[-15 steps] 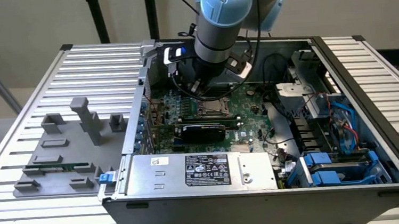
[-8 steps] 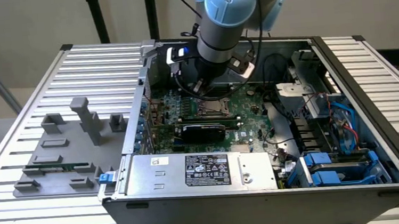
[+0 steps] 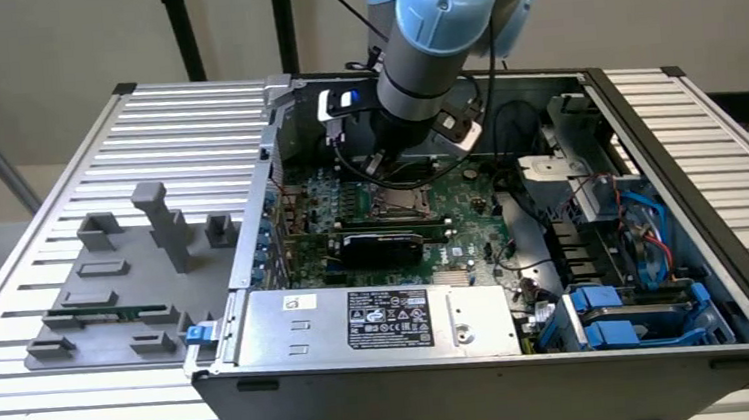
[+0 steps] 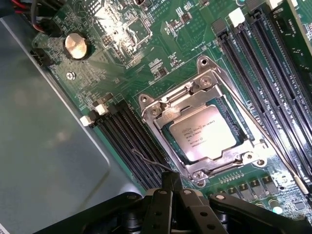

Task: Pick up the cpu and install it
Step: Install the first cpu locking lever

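Looking through the wrist view: the small flat square cpu (image 4: 202, 139), silver-grey metal top with printed lettering, lies flat inside the silver metal socket frame (image 4: 192, 97) on the green motherboard (image 4: 146, 58), with the frame edges lapping its sides. The black pincer (image 4: 171, 181) hangs just off one corner of that frame, above the board and clear of the chip. Its tips are drawn together, narrow, with nothing between them. Rows of long black memory slots (image 4: 131, 131) flank the socket on both sides, and the nearer bank has white latches (image 4: 90, 118) at its end. A round silver coin cell (image 4: 77, 46) sits on the board well apart from the socket, near a plain grey metal panel (image 4: 44, 146). In the exterior view, the light-blue and grey robot arm (image 3: 434, 25) reaches down into the open dark-grey computer case (image 3: 495, 381), with its wrist over the middle of the board. A silver power supply box with a black label (image 3: 383, 320) lies along the near side of the case, and blue drive caddies (image 3: 611, 317) sit toward the exterior view's right. The case stands on the slatted aluminium desk (image 3: 180, 125). Toward the exterior view's left, a grey plastic fixture plate with upright blocks (image 3: 126, 280) lies on the desk beside the case. A long thin green memory stick (image 3: 109, 314) rests on it, outside the case.
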Robot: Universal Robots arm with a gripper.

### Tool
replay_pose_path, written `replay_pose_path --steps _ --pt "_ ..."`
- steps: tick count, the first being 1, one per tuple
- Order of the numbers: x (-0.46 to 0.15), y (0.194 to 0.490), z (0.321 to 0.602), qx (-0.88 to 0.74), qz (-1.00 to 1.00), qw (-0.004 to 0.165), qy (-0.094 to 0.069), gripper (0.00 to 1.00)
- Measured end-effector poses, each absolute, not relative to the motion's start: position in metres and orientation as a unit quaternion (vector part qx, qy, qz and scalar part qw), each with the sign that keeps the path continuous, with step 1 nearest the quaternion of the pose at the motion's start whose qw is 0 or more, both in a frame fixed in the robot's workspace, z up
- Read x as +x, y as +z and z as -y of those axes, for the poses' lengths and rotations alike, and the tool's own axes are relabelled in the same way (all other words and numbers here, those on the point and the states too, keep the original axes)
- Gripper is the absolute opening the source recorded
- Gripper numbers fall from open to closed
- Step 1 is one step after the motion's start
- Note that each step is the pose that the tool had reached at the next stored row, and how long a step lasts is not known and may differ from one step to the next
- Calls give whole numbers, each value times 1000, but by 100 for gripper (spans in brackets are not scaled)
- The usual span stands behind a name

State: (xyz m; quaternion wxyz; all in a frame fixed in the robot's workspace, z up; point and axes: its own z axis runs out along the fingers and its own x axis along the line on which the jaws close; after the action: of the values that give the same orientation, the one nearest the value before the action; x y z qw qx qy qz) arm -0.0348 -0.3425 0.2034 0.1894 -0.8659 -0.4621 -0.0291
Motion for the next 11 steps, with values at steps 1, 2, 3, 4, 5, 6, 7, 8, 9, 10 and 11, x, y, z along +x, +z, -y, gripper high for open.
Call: replay_pose_path --steps 1,2,3,4,5,6,7,8,9,10,11 --pt "-35 203 342 -866 462 190 -29 11" --pt "-35 203 342 -866 462 190 -28 11" --pt "-35 203 342 -866 462 190 -28 11" --pt "-35 203 342 -866 462 190 -28 11" --pt "-35 203 342 -866 462 190 -28 11" --pt "-35 203 342 -866 462 190 -28 11" --pt "-35 203 342 -866 462 190 -28 11" --pt "-35 203 342 -866 462 190 -28 11" --pt "-35 203 342 -866 462 190 -28 11" --pt "-35 203 342 -866 462 190 -28 11" --pt "-35 203 342 -866 462 190 -28 11"
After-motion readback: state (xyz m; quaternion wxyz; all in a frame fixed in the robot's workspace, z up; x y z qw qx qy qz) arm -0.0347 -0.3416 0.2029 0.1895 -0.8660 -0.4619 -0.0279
